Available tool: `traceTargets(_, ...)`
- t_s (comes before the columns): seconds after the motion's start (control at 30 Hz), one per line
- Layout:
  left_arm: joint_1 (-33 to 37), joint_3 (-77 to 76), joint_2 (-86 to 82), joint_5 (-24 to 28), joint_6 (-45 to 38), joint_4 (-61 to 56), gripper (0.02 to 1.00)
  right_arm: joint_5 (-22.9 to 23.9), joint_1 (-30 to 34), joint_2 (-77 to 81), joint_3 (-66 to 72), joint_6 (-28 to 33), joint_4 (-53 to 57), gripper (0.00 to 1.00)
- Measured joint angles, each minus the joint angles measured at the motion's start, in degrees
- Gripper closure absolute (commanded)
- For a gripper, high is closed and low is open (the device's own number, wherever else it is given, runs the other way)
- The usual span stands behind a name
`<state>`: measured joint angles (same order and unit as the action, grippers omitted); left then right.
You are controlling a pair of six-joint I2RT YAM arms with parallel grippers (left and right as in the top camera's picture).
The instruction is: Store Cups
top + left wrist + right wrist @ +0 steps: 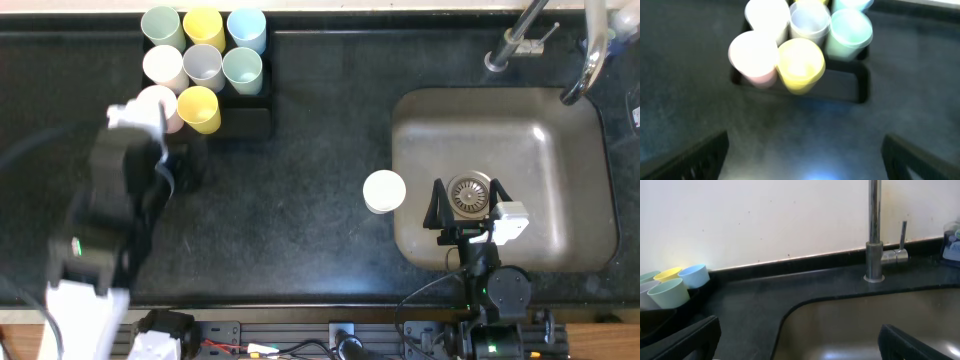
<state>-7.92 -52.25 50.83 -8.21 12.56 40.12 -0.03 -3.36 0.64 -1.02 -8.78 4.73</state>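
— Dark speckled desk (300,200), pale wall behind it. What's the step?
— My read: one cup left to store. A white cup (384,191) stands on the desk, well apart from the cup tray (252,122), off the tray's right-front side. Can't tell if it's mouth up.
— Tray status?
— Eight cups in it. One slot is free at the tray's front-right corner, just beside the yellow cup (198,108).
— Fingers?
— Left fingers (695,157) are spread wide with nothing in them, hanging just in front of the tray. Right fingers (685,342) are also spread wide and hold nothing. They're farther from the tray than the white cup is, over the sink (560,130).
— How to do it well?
— Judgement call: the right arm is nearer, so use it. Come straight down on the white cup, straddle its wall and close gently. It looks light and could tip or squash. Carry it level and approach the tray from its right side. Lower it straight into the free slot so it doesn't nudge the yellow cup. Left arm should back off from the tray's front so the arms don't clash.
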Motion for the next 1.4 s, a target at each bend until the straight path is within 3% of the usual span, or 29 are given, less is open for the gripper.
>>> traceTargets(0.2, 5.05, 28.04, -22.45, 1.62, -9.44, -30.53, 0.020, 0.02, 0.00, 0.02, 0.00, -0.02, 0.00, 0.003)
traceTargets(0.3, 5.07, 36.87, -30.42, 2.23, -11.30, -36.35, 0.020, 0.02, 0.00, 0.04, 0.00, 0.02, 0.00, 0.003)
traceTargets(0.63, 4.98, 50.23, -49.03, 4.55, -11.43, -33.46, 0.020, 0.00, 0.00, 0.04, 0.00, -0.02, -0.04, 0.003)
traceTargets(1.4, -1.11, 51.17, -49.96, 5.03, -9.92, -35.23, 0.020, 0.00, 0.00, 0.04, 0.00, 0.00, -0.04, 0.005)
